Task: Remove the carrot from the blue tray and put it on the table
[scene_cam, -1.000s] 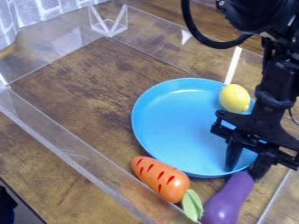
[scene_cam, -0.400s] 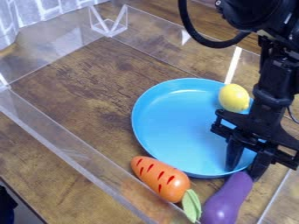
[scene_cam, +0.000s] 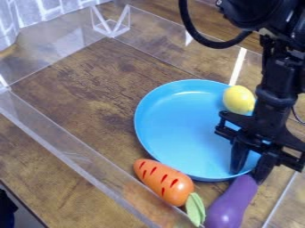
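Note:
The carrot (scene_cam: 163, 181), orange with dark stripes and green leaves, lies on the wooden table (scene_cam: 84, 98) just outside the front rim of the blue tray (scene_cam: 179, 120). My gripper (scene_cam: 255, 162) points straight down over the tray's right front edge, to the right of the carrot and apart from it. Its black fingers (scene_cam: 236, 157) stand a little apart, with blue tray showing between them and nothing held. The upper tip of a purple eggplant (scene_cam: 233, 203) sits directly under the gripper; whether they touch is unclear.
A yellow lemon (scene_cam: 240, 98) rests in the tray at its right side, behind the gripper. Low clear acrylic walls (scene_cam: 60, 147) border the table on the left and front. A clear plastic piece (scene_cam: 111, 18) stands at the back.

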Robot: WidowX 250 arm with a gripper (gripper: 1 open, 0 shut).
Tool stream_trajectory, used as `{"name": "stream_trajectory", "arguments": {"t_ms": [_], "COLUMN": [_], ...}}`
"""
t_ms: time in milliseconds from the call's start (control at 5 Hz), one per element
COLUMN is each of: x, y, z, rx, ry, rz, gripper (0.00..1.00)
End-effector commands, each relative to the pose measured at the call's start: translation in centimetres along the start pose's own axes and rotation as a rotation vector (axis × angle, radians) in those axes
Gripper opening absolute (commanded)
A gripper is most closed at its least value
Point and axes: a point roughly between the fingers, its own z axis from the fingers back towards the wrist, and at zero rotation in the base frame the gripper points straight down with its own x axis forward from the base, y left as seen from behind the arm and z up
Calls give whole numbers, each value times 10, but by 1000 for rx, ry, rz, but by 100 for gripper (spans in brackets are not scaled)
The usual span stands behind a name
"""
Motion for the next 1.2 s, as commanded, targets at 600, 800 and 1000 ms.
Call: {"name": "stream_trajectory", "arguments": {"t_ms": [600, 800, 1000], "x": [0, 1, 2], "y": [3, 3, 3], "z": [-7, -7, -7], "rx": [-32, -41, -50], "ry": [32, 33, 34], "rz": [-38, -50, -62], "gripper": [0, 0, 0]}}
